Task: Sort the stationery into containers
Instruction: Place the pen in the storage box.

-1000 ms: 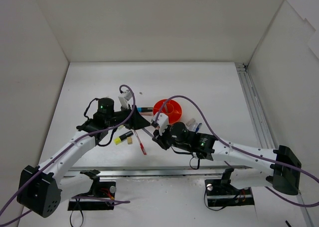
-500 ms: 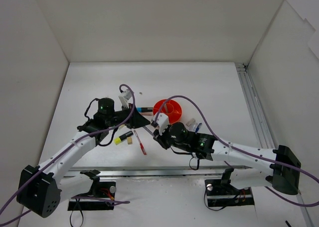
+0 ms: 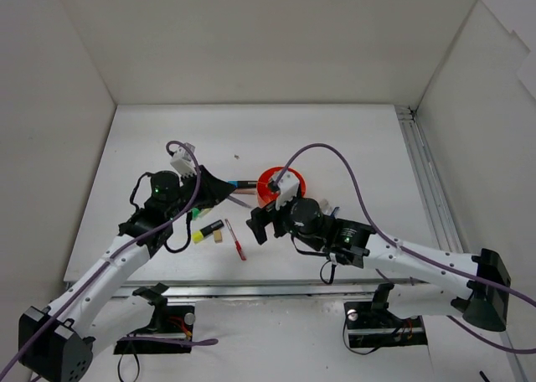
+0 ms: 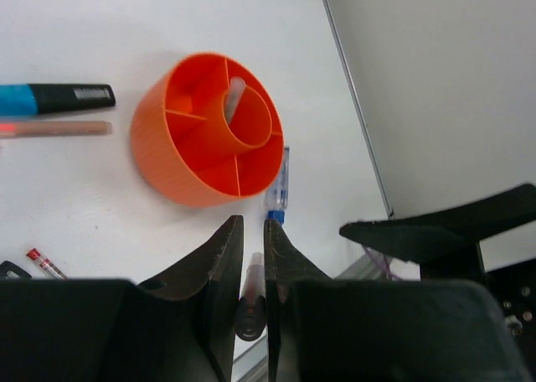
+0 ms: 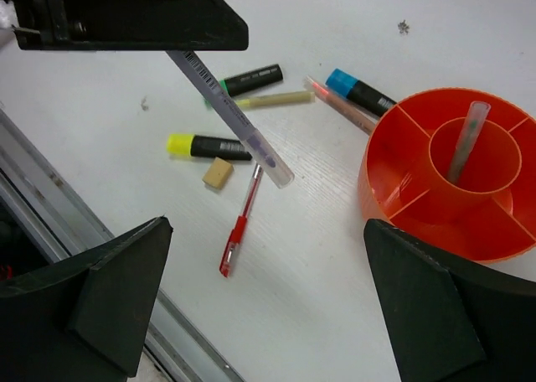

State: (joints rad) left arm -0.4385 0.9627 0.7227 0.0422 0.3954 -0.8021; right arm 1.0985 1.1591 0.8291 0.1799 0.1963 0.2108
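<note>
My left gripper (image 4: 251,227) is shut on a thin grey pen (image 5: 239,122), which sticks out of its jaws and slants down above the table. To its right my right gripper (image 5: 268,315) stands wide open and holds nothing. The orange tub (image 4: 180,164) sits beyond, with one pen (image 5: 465,143) upright in its central ring. On the table lie a red pen (image 5: 241,223), a yellow-capped highlighter (image 5: 205,146), a tan eraser (image 5: 218,173), a green-capped highlighter (image 5: 247,82), a blue-capped highlighter (image 5: 358,90) and a pink pen (image 5: 339,105). In the top view the left gripper (image 3: 226,189) and right gripper (image 3: 260,223) are close together beside the tub (image 3: 268,181).
A blue-white marker (image 4: 279,181) lies just right of the tub. A beige pen (image 5: 272,100) lies by the green-capped highlighter. A metal rail (image 3: 427,189) runs along the table's right side and another along the near edge. White walls enclose the table.
The right gripper has opened and let go of the grey pen, now gripped only by the left gripper. The left arm drew back to the left with it.
</note>
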